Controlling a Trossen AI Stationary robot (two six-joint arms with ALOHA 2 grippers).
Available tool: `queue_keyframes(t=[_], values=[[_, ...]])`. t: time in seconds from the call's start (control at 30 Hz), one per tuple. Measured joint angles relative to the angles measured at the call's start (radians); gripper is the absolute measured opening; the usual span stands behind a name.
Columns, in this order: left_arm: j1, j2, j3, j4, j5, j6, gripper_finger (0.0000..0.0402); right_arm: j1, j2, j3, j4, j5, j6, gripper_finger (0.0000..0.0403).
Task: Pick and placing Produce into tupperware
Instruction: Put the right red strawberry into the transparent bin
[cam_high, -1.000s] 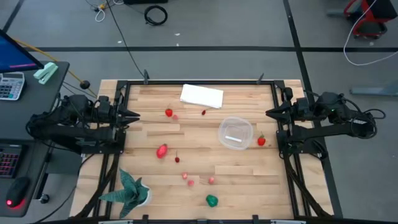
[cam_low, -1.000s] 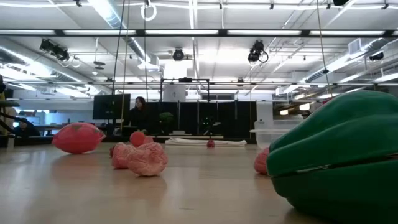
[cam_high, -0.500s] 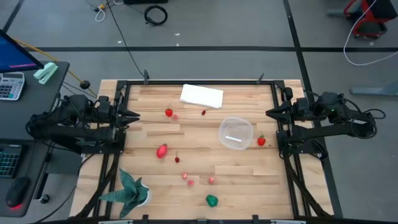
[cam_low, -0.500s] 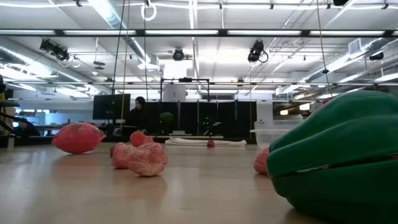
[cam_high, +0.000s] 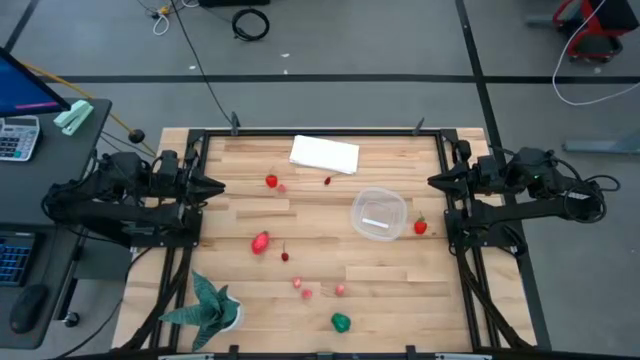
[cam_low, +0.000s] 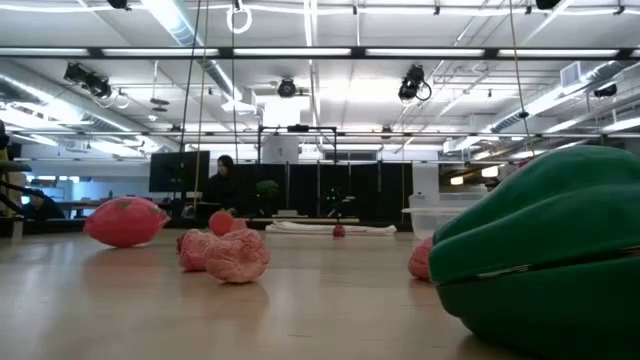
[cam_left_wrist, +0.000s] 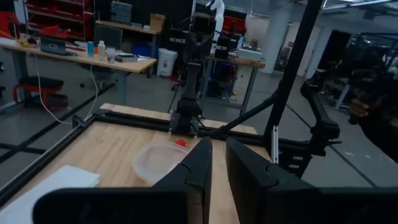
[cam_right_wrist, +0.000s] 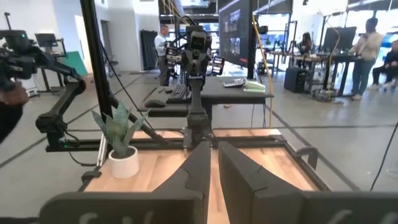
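A: Where is the tub sitting?
B: Sitting right of centre on the wooden table (cam_high: 400, 290): a clear round tub (cam_high: 378, 213), lying empty, with a red piece (cam_high: 421, 227) resting just beside its right wall.

A: And the other produce?
B: Lying scattered over the boards: a red piece (cam_high: 271, 181) and a tiny dark red one (cam_high: 328, 181) near the white cloth (cam_high: 324, 154), a larger red one (cam_high: 261, 241) at mid-table, small pink bits (cam_high: 303, 290) nearer the front, a green one (cam_high: 341, 322) at the front edge well to the right of the potted plant (cam_high: 210, 304).

A: Grippers?
B: Waiting at the table's side rails, well apart from everything: left gripper (cam_high: 212, 185) showing only a narrow slit between its fingers (cam_left_wrist: 200, 163); right gripper (cam_high: 436, 180) likewise nearly closed, holding nothing.
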Motion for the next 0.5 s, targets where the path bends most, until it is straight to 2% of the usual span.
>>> queue_keyframes(t=[0.27, 0.4, 0.5], values=[[0.0, -0.001, 0.0, 0.087, -0.001, -0.014, 0.0053, 0.0, 0.027, 0.0, 0.143, 0.007, -0.072, 0.0042], [0.0, 0.01, -0.001, 0.071, -0.001, -0.091, 0.0047, 0.0, 0.091, 0.0, 0.169, -0.002, 0.058, 0.0042], [-0.003, 0.028, -0.014, 0.062, -0.001, -0.108, 0.0046, 0.003, 0.174, 0.0, 0.16, -0.047, 0.154, 0.0042]])
